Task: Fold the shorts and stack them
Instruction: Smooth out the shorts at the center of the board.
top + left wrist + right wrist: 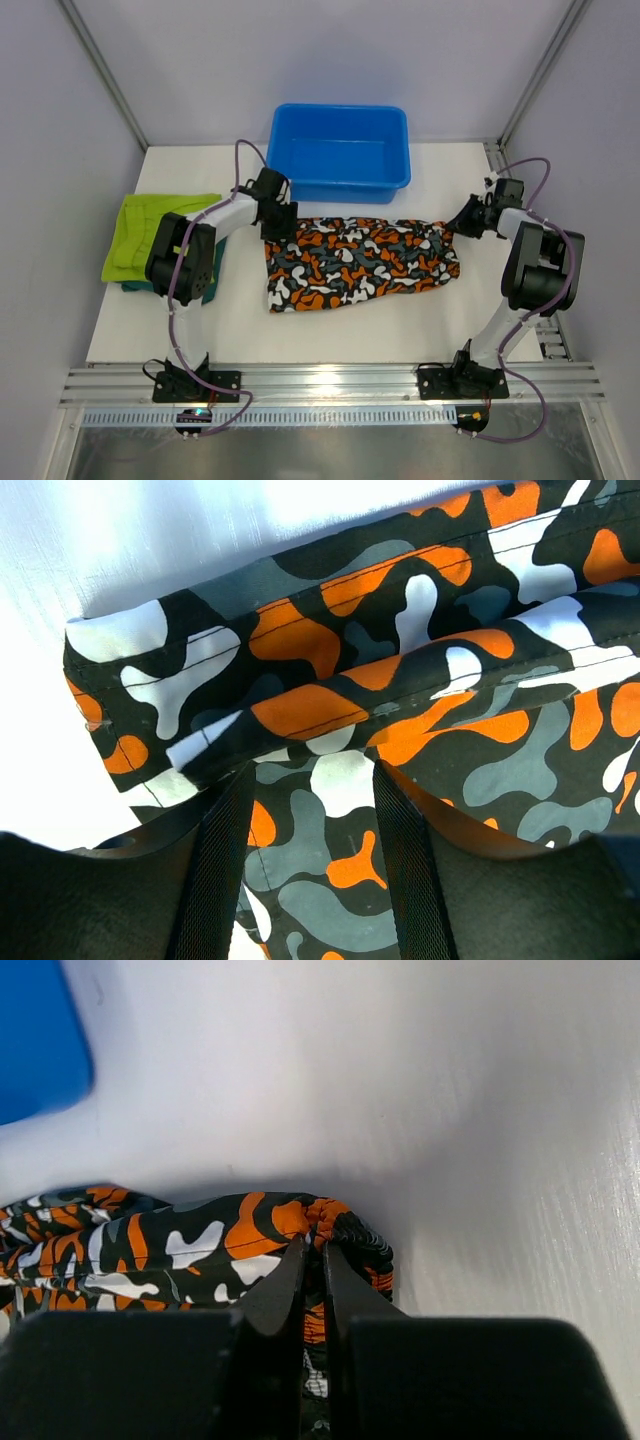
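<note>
The camouflage shorts (360, 262) lie spread across the middle of the table, orange, black, white and grey. My left gripper (278, 222) is at their far left corner. In the left wrist view its fingers (312, 780) stand apart with the camouflage cloth (400, 660) lying flat between them. My right gripper (462, 222) is at the far right corner, and its jaws (313, 1245) are shut on the gathered edge of the shorts (200, 1240). The lime shorts (150, 235) lie folded at the left, on top of the dark teal shorts (135, 287).
A blue plastic tub (340, 150) stands at the back centre, just behind the camouflage shorts and close to my left gripper. Its blue corner (35, 1040) shows in the right wrist view. White walls close in both sides.
</note>
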Controlling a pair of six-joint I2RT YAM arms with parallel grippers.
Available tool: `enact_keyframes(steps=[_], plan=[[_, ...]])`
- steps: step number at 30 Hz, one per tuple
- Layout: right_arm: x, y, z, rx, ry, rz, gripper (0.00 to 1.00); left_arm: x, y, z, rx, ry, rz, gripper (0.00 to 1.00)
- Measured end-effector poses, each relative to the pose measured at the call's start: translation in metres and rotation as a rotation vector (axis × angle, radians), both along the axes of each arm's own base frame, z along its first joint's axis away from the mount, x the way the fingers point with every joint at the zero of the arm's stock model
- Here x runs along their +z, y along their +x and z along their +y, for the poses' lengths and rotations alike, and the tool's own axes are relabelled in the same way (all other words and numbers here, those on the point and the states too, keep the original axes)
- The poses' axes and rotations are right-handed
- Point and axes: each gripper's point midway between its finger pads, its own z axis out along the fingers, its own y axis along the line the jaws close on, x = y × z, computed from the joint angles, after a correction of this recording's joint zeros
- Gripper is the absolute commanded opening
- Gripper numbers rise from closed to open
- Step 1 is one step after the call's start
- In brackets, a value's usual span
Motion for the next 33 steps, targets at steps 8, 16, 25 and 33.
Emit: enact_keyframes(steps=[8,16,25,33], plan=[[-0.009,0.006,-0.010,-0.021,-0.035,0.045,0.55,0.003,0.000,0.000,0.007,-0.016,0.001,0.55],[0.040,-0.025,-0.014,-0.062,-0.122,0.041,0.59,0.028,-0.002,0.028,0.093,0.041,0.008,0.59],[0.081,-0.042,0.059,0.113,-0.100,-0.074,0.58,0.069,0.005,-0.009,0.049,-0.008,-0.095,0.60],[-0.011,-0.105,0.070,0.100,-0.043,0.188,0.58,0.024,0.004,-0.013,0.050,-0.016,-0.007,0.58]])
